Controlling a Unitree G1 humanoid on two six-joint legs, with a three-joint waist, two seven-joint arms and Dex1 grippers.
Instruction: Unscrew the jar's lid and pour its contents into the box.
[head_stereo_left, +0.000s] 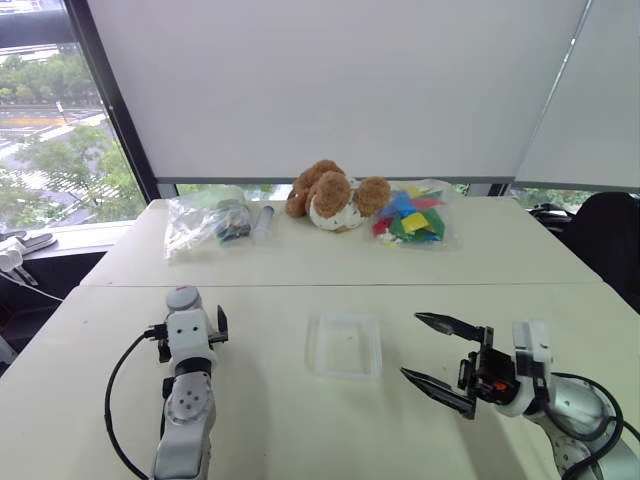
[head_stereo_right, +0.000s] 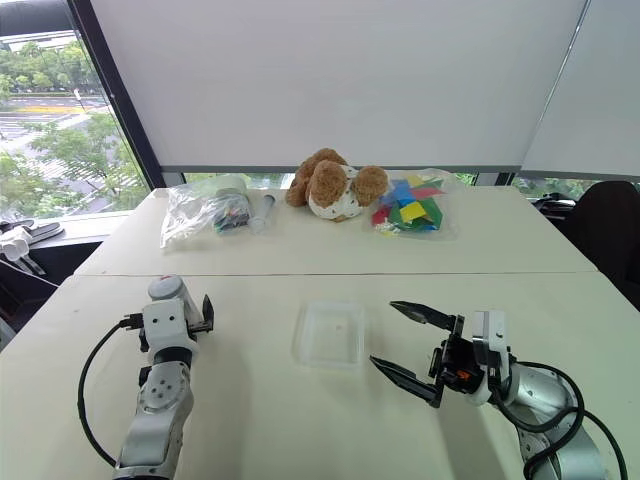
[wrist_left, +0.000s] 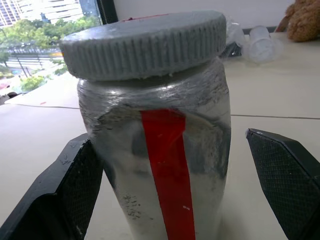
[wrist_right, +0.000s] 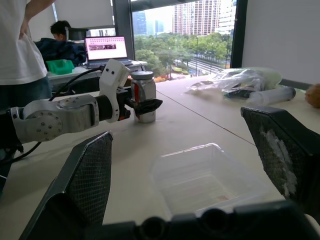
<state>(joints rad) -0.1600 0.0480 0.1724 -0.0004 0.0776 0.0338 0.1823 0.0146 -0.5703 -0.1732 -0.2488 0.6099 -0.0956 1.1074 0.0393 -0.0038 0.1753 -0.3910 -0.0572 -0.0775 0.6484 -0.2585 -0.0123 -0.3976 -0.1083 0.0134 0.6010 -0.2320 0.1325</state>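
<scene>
Head overlooks table (head_stereo_left: 300, 270); wrists low, perhaps tabletop-level.

left tool (head_stereo_left: 188, 328) sits at the jar (head_stereo_left: 183, 299), lid (head_stereo_left: 183, 294) on. clear box (head_stereo_left: 344, 347) mid worktop (head_stereo_left: 300, 260). right tool (head_stereo_left: 432, 352) gapes wide beside it.

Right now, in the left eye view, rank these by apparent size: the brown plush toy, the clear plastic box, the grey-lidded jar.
1. Brown plush toy, though it sits farther from the camera.
2. Shallow clear plastic box, close to the toy in apparent size; ranking unsure.
3. Silvery jar with grey screw lid, partly hidden by the left pincer.
</scene>
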